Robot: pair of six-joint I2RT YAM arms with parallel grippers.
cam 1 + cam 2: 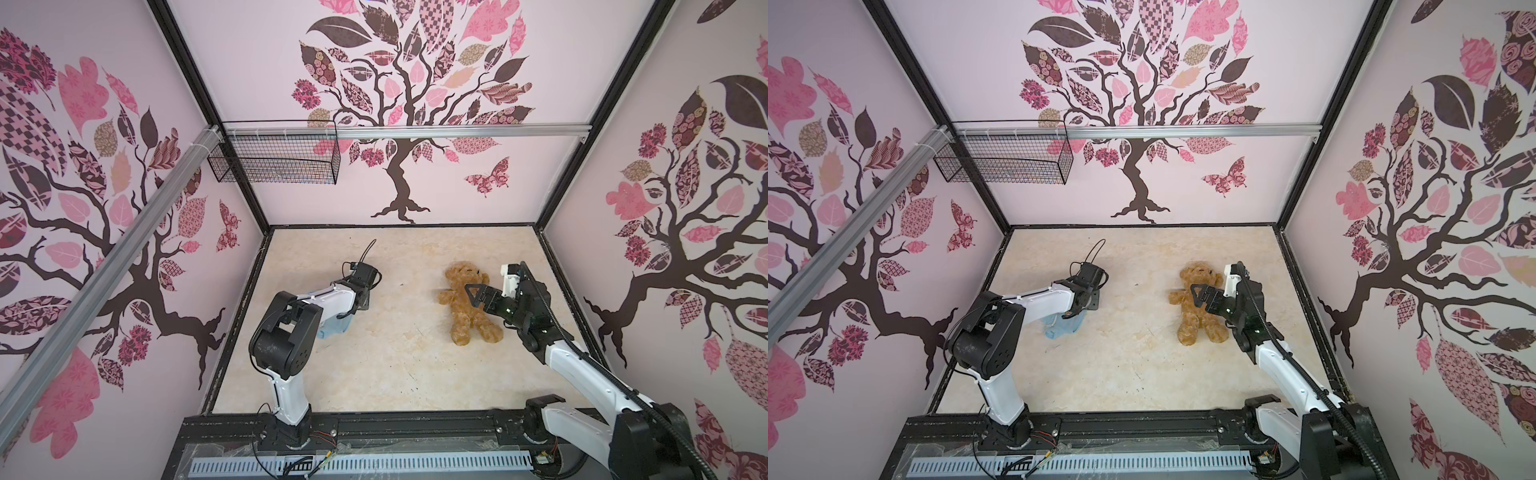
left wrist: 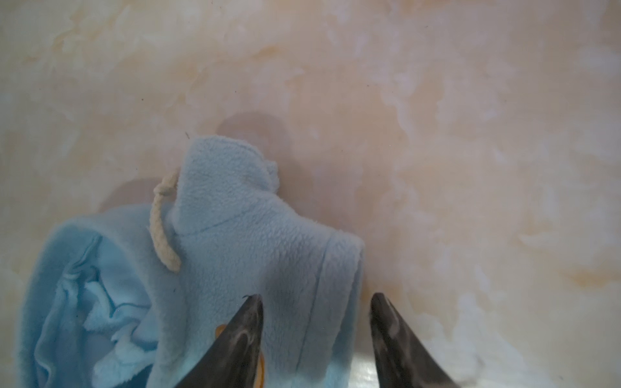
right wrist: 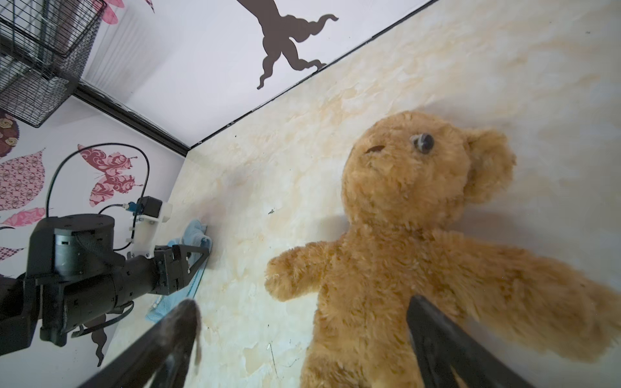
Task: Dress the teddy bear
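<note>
On the right half of the marbled table (image 1: pixel 374 374), the teddy bear (image 1: pixel 469 303) lies face-up, bare, head toward the back wall, arms spread, legs toward the front. Right gripper (image 3: pixel 302 300) hangs over its chest, jaws spread wide, nothing held. In the right wrist view one finger is over the side of the bear's body and the other over bare table beside its torso; can't tell if either touches fur. Left half of the table: light blue shirt (image 2: pixel 235 242) is in a crumpled heap, cream cord (image 2: pixel 161 228) lying across it, well apart from the bear. Left gripper (image 2: pixel 316 297) is down at the shirt, jaws partly apart and straddling its edge, one finger over the fleece and the other just off it over table; fabric isn't pinched. Wire basket (image 1: pixel 274 158) hangs on the back-left rail.
</note>
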